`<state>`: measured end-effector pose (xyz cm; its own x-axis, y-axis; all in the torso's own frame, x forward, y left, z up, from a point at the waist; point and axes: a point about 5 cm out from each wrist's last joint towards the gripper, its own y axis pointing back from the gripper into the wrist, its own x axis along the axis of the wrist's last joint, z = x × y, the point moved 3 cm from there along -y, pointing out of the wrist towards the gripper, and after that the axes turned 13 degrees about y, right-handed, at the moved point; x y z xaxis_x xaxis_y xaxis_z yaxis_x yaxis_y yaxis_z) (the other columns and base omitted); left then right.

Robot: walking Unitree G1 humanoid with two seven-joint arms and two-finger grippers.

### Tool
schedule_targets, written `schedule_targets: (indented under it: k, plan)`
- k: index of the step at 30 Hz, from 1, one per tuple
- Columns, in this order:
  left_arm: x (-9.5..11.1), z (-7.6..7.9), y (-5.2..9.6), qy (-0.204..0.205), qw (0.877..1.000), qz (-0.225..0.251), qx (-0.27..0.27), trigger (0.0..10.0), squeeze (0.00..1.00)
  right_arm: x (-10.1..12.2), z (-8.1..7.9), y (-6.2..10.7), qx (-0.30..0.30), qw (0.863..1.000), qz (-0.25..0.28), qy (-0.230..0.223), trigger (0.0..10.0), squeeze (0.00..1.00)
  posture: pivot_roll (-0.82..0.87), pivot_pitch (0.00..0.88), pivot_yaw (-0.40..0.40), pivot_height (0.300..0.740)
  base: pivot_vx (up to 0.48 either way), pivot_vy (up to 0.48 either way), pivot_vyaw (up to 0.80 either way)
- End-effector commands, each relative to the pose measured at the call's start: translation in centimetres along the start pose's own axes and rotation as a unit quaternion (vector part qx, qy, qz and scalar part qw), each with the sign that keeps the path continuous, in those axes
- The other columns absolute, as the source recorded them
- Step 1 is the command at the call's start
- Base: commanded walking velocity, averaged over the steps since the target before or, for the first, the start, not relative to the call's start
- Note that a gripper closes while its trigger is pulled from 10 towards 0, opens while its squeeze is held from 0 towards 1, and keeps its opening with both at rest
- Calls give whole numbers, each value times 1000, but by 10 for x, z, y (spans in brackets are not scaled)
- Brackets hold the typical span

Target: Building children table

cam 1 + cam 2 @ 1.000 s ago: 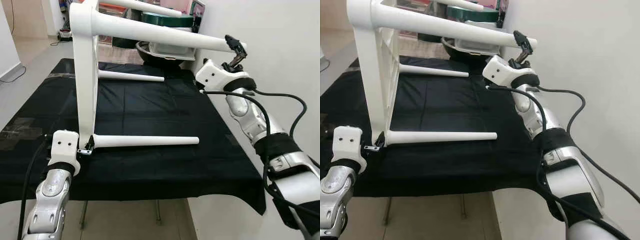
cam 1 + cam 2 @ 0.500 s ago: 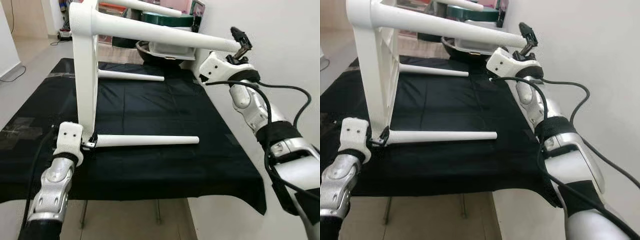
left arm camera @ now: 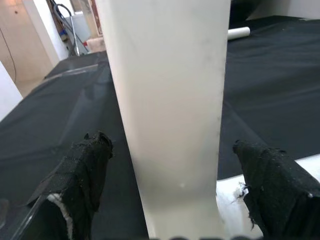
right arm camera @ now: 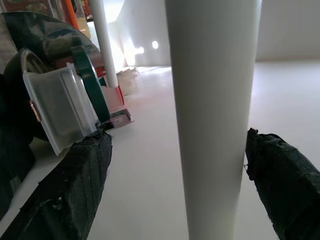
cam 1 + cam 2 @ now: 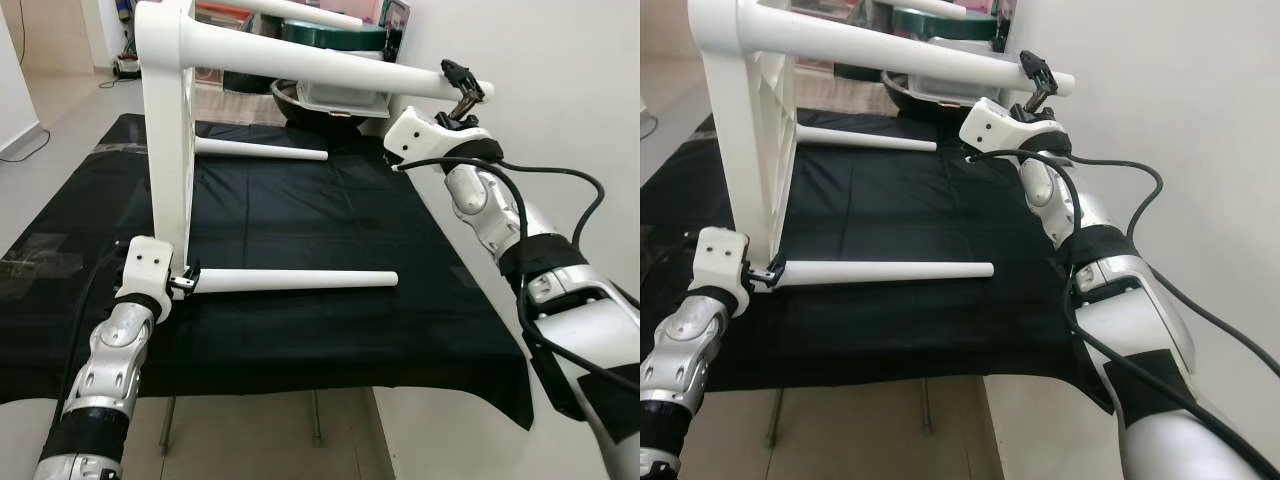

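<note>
The white children's table (image 5: 165, 130) lies on its side on a black cloth (image 5: 300, 210), its top standing upright at the left and its legs pointing right. My left gripper (image 5: 185, 280) is at the lower near corner, where the bottom leg (image 5: 300, 280) joins. In the left wrist view its fingers (image 3: 85, 165) stand open on either side of the white panel (image 3: 170, 100). My right gripper (image 5: 462, 85) is at the tip of the upper leg (image 5: 320, 68). In the right wrist view its fingers (image 4: 75, 185) straddle that leg (image 4: 212, 100), open.
A dark bowl with a clear plastic box (image 5: 330, 98) and a green-rimmed container (image 5: 335, 38) stand at the far end of the cloth. A white wall (image 5: 540, 80) runs close along the right. The cloth's front edge (image 5: 300, 385) hangs a short way down.
My left wrist has moved closer in to the table's lower corner. My right gripper has shifted slightly along the tip of the upper leg.
</note>
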<state>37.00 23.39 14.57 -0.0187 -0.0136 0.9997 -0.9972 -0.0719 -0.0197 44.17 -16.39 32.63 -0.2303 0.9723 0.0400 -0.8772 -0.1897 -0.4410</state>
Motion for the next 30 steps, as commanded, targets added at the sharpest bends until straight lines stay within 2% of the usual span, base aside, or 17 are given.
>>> schedule_targets:
  k: [1, 5, 7, 10, 11, 15, 17, 18, 19, 20, 30]
  plan:
    - [-1, -3, -1, -12, 1000, 2, 5, 10000, 0, 1, 3, -2, -1, 1000, 4, 2, 10000, 0, 82, 0, -145, 740, 0, 0, 0]
    - [0, -9, -3, -13, 1000, 8, 25, 10000, 0, 0, 3, -1, -1, 1000, 5, -1, 10000, 0, 82, 0, -145, 740, 0, 0, 0]
    - [0, -15, -5, -15, 999, 14, 39, 10000, 0, -1, 1, 0, 3, 1000, 7, -3, 8510, 0, 82, 0, -145, 740, 0, 0, 0]
    - [1, -16, -6, -17, 999, 17, 43, 10000, 0, -1, 0, 0, 4, 1000, 8, -2, 8510, 0, 81, 0, -142, 740, 0, 0, 0]
    - [3, -19, -6, -17, 998, 21, 49, 10000, 0, -2, 0, 0, 6, 1000, 8, 2, 7412, 0, 84, 0, -145, 740, 0, 0, 0]
    - [4, -23, -7, -17, 998, 26, 57, 10000, 0, -3, 0, 0, 8, 1000, 6, 8, 7176, 0, 84, 0, -145, 740, 0, 0, 0]
    - [4, -23, -7, -17, 998, 26, 57, 10000, 0, -3, 0, 0, 8, 1000, 6, 8, 7176, 0, 84, 0, -145, 740, 0, 0, 0]
    - [4, -25, -7, -16, 998, 27, 60, 10000, 0, -3, 0, -1, 10, 1000, 6, 11, 9098, 0, 85, 0, -147, 740, 0, 0, 0]
    - [4, -25, -7, -16, 998, 27, 60, 10000, 0, -3, 0, -1, 10, 1000, 6, 11, 9098, 0, 85, 0, -147, 740, 0, 0, 0]
    - [3, -27, -6, -16, 998, 27, 63, 10000, 0, -2, 2, -2, 10, 1000, 5, 14, 10000, 0, 86, 0, -149, 740, 0, 0, 0]
    - [0, -36, -4, -22, 997, 29, 73, 10000, 0, 1, 16, -9, -8, 1000, 3, 13, 10000, 0, 90, 0, -155, 740, 0, 0, 0]
